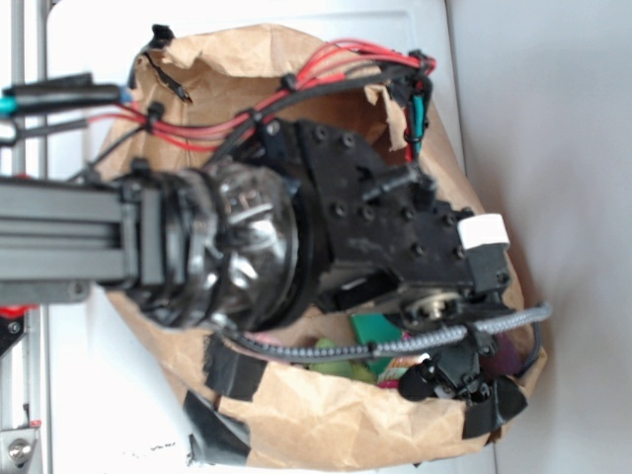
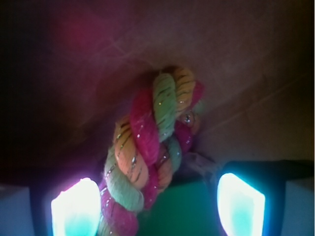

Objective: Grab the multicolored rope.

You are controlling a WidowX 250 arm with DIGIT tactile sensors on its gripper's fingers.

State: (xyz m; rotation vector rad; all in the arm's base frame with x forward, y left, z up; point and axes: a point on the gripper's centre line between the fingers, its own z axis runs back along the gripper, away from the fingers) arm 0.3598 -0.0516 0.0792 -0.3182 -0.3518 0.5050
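The multicolored rope [image 2: 147, 142], twisted in pink, green and orange strands, fills the middle of the wrist view and lies against brown paper. Its near end runs down beside my left finger [image 2: 76, 209]. My gripper [image 2: 158, 206] is open, with the right finger [image 2: 241, 204] well clear of the rope. A green block [image 2: 182, 211] shows in the gap under the rope. In the exterior view my gripper [image 1: 459, 380] reaches down into the brown paper bag [image 1: 326, 420], and the arm hides part of the rope.
The bag's paper walls rise close around the gripper. Green items [image 1: 367, 334] lie inside the bag beside the arm. Black tape [image 1: 222, 395] patches the bag's front. Red and black cables [image 1: 326, 74] run over the bag's far rim.
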